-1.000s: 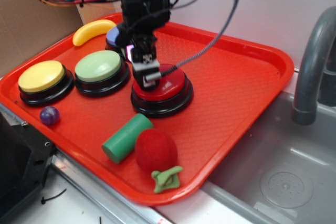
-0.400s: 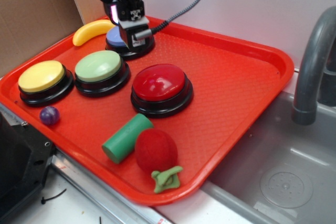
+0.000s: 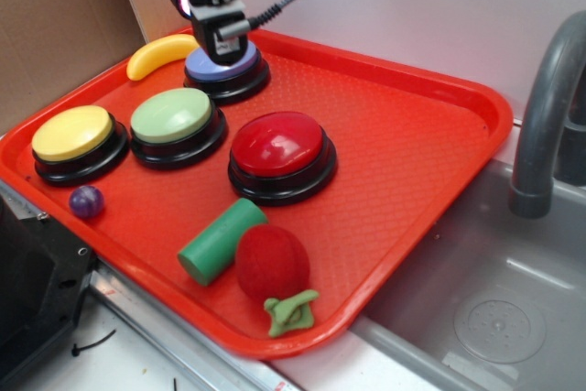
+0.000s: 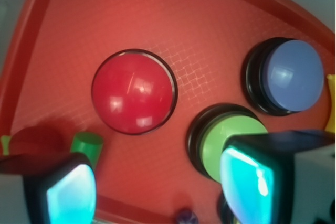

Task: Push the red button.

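Note:
The red button (image 3: 277, 145), a glossy red dome on a black base, sits near the middle of the orange tray (image 3: 412, 135); in the wrist view the red button (image 4: 133, 92) lies well ahead of the fingers. My gripper (image 3: 223, 32) hangs high over the red button. From the wrist, the gripper (image 4: 157, 192) is open, its two pads wide apart with tray, the purple ball and part of the green button seen between them.
Green button (image 3: 171, 116) and yellow button (image 3: 73, 134) stand left of the red one. A banana (image 3: 160, 54), a purple ball (image 3: 86, 200), a green cylinder (image 3: 220, 240) and a fuzzy red ball (image 3: 272, 261) lie on the tray. A sink with a grey faucet (image 3: 548, 107) is at right.
The gripper has risen off the red button almost straight up, ending above it. The red button and other objects stay in place.

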You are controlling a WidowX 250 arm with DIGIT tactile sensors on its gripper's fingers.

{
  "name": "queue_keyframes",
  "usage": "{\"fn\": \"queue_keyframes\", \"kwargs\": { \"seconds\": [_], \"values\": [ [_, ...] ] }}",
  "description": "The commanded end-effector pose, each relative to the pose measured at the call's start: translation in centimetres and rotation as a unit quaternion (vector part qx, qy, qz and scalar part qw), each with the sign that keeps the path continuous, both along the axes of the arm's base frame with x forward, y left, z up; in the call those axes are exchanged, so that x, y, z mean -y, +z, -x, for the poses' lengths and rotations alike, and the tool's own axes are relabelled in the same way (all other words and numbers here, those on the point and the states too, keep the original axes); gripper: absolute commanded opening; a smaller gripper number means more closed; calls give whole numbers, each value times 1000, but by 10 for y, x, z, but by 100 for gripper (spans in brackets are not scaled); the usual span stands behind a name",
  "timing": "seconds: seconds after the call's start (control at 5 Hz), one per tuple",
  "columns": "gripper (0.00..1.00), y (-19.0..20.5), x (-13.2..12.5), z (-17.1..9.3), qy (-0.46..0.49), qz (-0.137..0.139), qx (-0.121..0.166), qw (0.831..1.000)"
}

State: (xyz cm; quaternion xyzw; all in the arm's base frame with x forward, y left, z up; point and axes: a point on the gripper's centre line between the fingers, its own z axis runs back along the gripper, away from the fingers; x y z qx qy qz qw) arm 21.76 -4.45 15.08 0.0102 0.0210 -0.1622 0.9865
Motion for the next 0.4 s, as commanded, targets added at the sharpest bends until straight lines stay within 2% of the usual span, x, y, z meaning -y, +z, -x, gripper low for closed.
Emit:
{"fn": "queue_keyframes", "kwargs": {
  "seconds": [0.0,0.2],
  "values": [
    [100,37,0,3,25,-6,17,1000],
    [100,56,-1,14,37,1,36,999]
  ]
}}
